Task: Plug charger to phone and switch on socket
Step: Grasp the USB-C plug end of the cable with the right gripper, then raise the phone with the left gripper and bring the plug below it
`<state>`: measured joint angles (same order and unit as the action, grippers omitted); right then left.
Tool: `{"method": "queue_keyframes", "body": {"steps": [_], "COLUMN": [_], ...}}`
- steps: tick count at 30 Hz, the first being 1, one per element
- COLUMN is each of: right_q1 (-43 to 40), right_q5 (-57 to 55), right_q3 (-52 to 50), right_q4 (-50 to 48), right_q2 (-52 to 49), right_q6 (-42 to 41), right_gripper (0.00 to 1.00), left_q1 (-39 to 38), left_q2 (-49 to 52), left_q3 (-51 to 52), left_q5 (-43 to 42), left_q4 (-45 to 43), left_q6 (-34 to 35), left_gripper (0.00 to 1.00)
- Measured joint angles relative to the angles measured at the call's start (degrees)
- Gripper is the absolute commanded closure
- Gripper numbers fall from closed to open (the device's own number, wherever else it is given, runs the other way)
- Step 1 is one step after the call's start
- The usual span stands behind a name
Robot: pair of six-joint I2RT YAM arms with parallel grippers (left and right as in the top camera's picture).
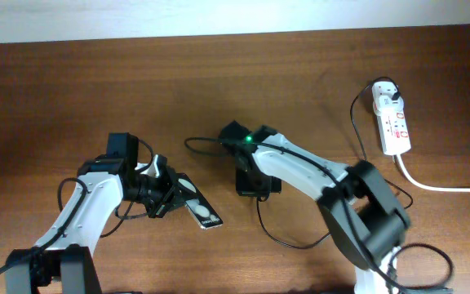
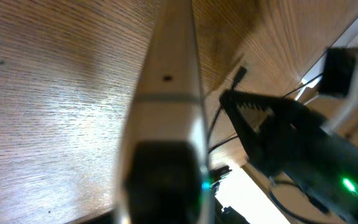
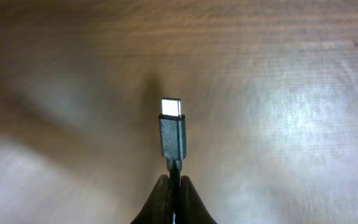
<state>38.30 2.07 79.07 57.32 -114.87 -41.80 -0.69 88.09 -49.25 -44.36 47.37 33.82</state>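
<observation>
Pinching the charger [image 3: 171,127] just behind its connector tip, the right pincer [image 3: 173,190] holds it above the worktop [image 3: 291,93]. Left pincer [image 1: 172,196] clamps the tilted phone [image 1: 201,211] nearby. Far right lies the socket [image 1: 392,122], well apart.

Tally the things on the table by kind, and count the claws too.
Phones: 1, the phone
Charger cables: 1, the charger
Power strips: 1, the socket
Claws: 2, the left claw and the right claw
Total: 5
</observation>
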Motion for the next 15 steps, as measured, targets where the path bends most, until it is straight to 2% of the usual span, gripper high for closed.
{"method": "queue_keyframes", "body": {"steps": [5, 8, 13, 15], "right_q1": [0.0, 0.1, 4.7, 8.0], "right_q5": [3.3, 3.7, 3.9, 4.3], "right_q3": [-0.2, -0.2, -2.1, -6.0], "right_q4": [2.7, 6.2, 8.6, 6.9], "right_q2": [22.1, 31.2, 42.1, 45.7], "right_q6": [1.7, 2.0, 2.0, 0.8], "right_gripper": [0.96, 0.96, 0.96, 0.96], "left_q1": [0.0, 0.0, 0.0, 0.0], "left_q2": [0.0, 0.0, 0.0, 0.0], "left_q3": [0.0, 0.0, -0.2, -0.2], "left_q5": [0.0, -1.2, -16.3, -21.1], "left_q4": [0.0, -1.4, -17.8, -20.6], "left_q6": [0.0, 0.0, -1.9, -1.9], "left_gripper": [1.00, 1.00, 1.00, 1.00]}}
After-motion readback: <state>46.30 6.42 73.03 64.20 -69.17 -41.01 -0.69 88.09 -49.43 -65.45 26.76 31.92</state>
